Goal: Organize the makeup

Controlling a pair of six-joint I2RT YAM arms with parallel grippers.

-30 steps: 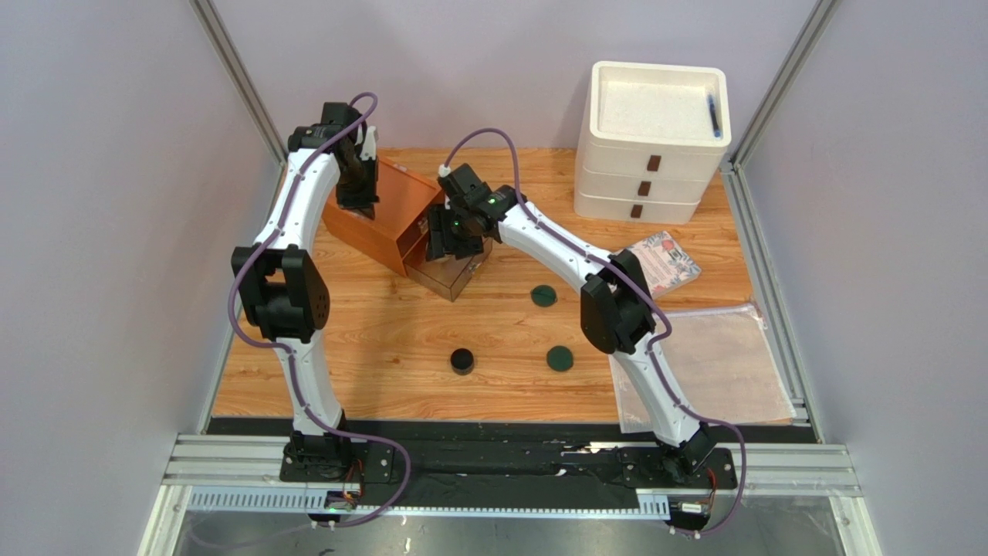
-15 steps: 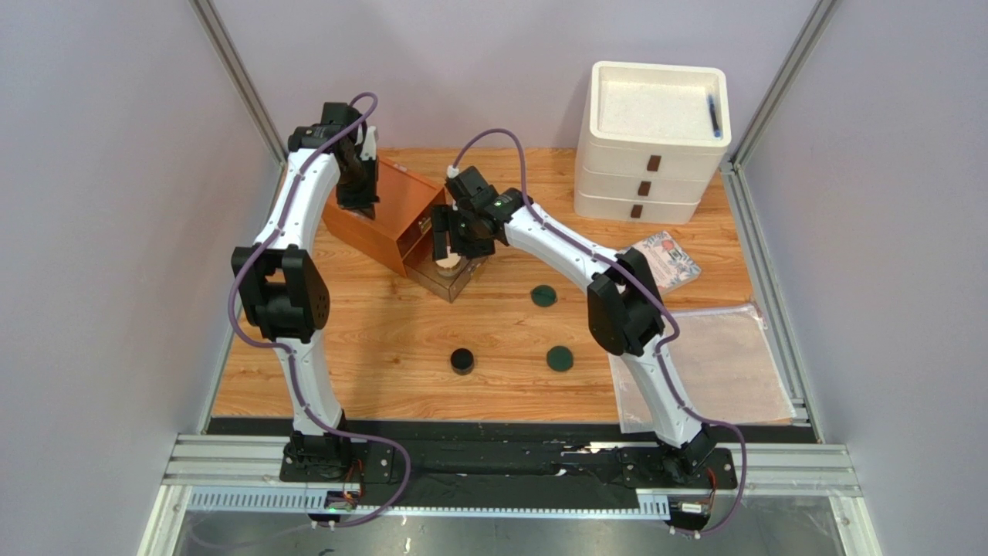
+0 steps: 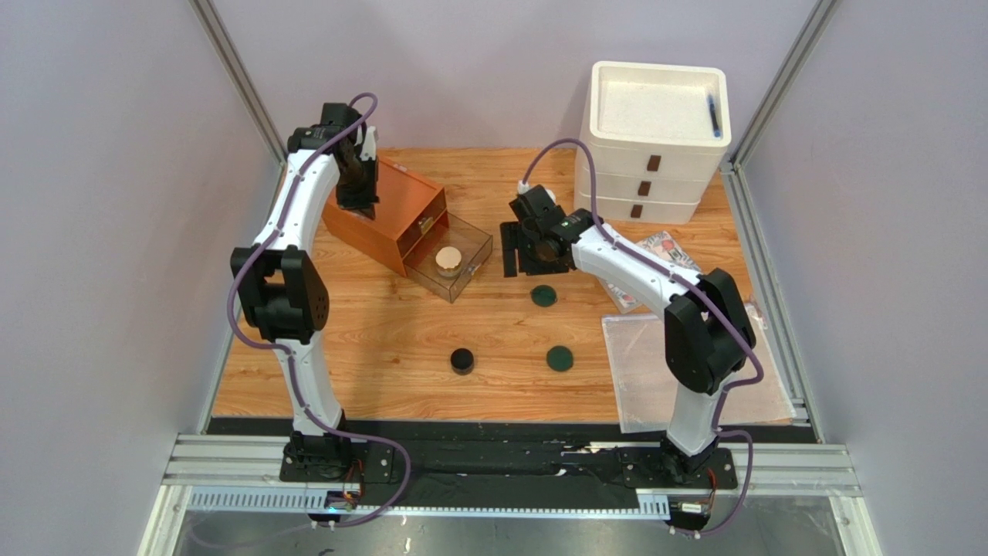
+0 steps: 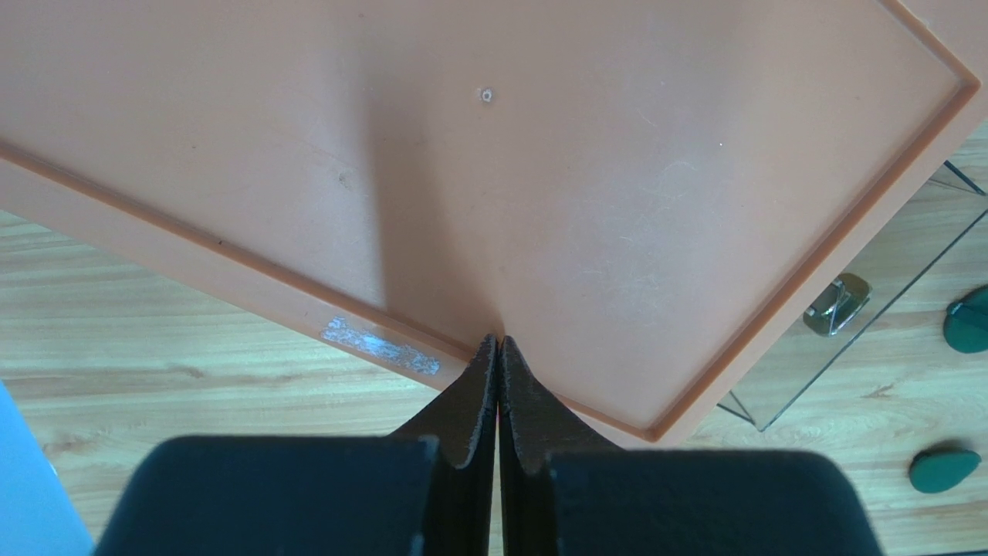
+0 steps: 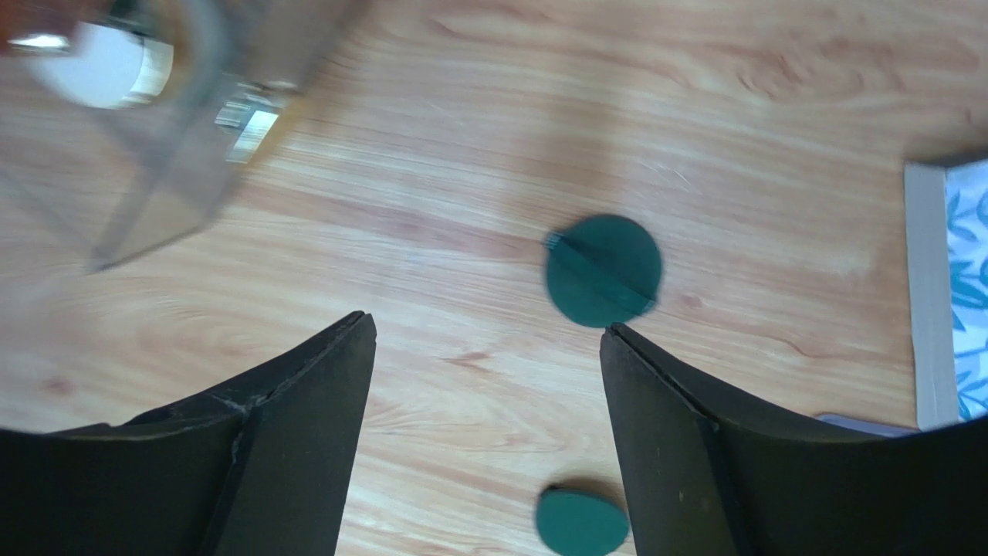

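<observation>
Nearest lay the black round pot [image 3: 463, 360] and, to its right, one dark green disc [image 3: 560, 358]. The second disc [image 5: 603, 270] lay farther, close to the right gripper [image 5: 487, 336] – jaws wide apart, empty. Farther left, the round jar [image 3: 448, 257] sat in the clear drawer [image 3: 470, 272], and the left gripper [image 4: 499, 342] – jaws together – was over the orange box [image 4: 522, 174].

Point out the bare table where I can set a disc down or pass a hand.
Widest bare wood: the near left, between the left arm and the black pot. Also open: the back strip between the orange box and the white drawers. Crowded: around the clear drawer, the right gripper and two green discs; packet and bag cover the right.
</observation>
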